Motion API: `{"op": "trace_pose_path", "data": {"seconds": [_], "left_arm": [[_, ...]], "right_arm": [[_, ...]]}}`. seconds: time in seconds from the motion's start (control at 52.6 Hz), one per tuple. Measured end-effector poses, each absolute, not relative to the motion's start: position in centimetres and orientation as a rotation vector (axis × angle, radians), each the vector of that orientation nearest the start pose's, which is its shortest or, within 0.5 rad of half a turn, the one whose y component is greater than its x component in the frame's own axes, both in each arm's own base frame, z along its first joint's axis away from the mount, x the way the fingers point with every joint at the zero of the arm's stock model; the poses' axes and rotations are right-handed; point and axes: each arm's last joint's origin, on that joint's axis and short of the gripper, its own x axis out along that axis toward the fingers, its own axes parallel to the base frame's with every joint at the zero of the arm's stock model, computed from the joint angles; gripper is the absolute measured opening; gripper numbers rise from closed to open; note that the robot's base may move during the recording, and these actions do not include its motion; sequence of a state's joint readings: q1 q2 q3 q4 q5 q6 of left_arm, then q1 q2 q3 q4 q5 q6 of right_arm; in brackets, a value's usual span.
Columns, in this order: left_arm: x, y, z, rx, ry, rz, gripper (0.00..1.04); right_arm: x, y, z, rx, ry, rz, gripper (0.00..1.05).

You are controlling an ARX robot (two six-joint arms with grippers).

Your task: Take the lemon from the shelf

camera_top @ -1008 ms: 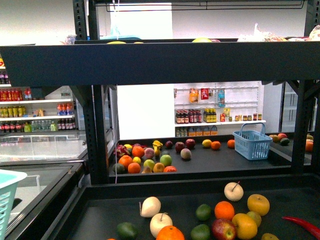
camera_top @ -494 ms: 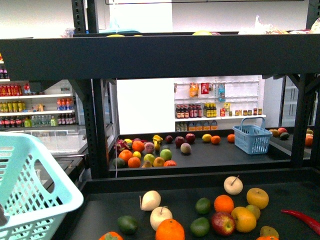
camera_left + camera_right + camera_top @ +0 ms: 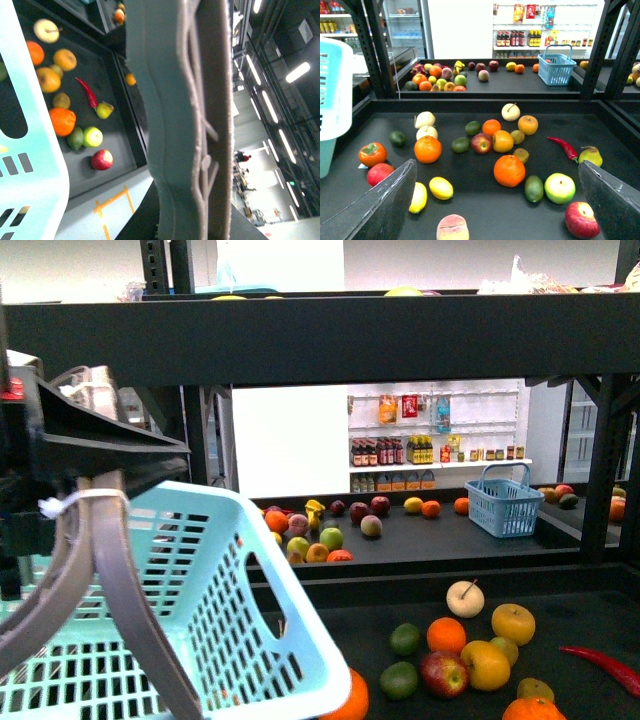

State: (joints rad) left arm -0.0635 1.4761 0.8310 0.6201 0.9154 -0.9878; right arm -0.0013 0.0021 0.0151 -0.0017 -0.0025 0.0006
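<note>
Approach step: the right gripper (image 3: pixel 497 164) hangs jaws wide over the shelf (image 3: pixel 545 102), the lemon (image 3: pixel 441 188) lies toward its near edge beside a longer yellow fruit (image 3: pixel 418 197), so next it must descend and straddle it, while the left gripper holds the basket (image 3: pixel 250 570), though I can't tell where it grips it.

Shop, grocery or supermarket sort. Black shelf (image 3: pixel 330 340) with tray tiers, loose produce scattered on them: oranges (image 3: pixel 427 149), apples (image 3: pixel 481 143), lemon (image 3: pixel 441 188), red chilli (image 3: pixel 563 146). Second fruit display (image 3: pixel 430 545) further back, with blue shopping basket (image 3: pixel 505 507) standing on it. White wall shelves (image 3: pixel 435 480) beyond hold rows of bottles and jars, packets hung above. Teal plastic basket (image 3: pixel 200 620) close by on left. Long strip lights (image 3: pixel 272 107) overhead, yellow tape marks (image 3: pixel 115 202) on floor.
</note>
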Motion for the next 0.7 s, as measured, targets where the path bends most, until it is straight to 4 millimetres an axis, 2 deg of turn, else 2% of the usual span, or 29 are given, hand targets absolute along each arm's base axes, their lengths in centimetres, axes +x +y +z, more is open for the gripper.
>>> {"op": "trace_pose_path", "data": {"seconds": [0.171,0.703], "left_arm": [[31.4,-6.8,25.7,-0.924,0.553,-0.925,0.08],[34.1,-11.3,25.7,-0.915,0.522,-0.981,0.08]], "right_arm": [[9.7,0.0,16.8,0.001,-0.011,0.001,0.97],[9.7,0.0,16.8,0.001,-0.011,0.001,0.97]]}}
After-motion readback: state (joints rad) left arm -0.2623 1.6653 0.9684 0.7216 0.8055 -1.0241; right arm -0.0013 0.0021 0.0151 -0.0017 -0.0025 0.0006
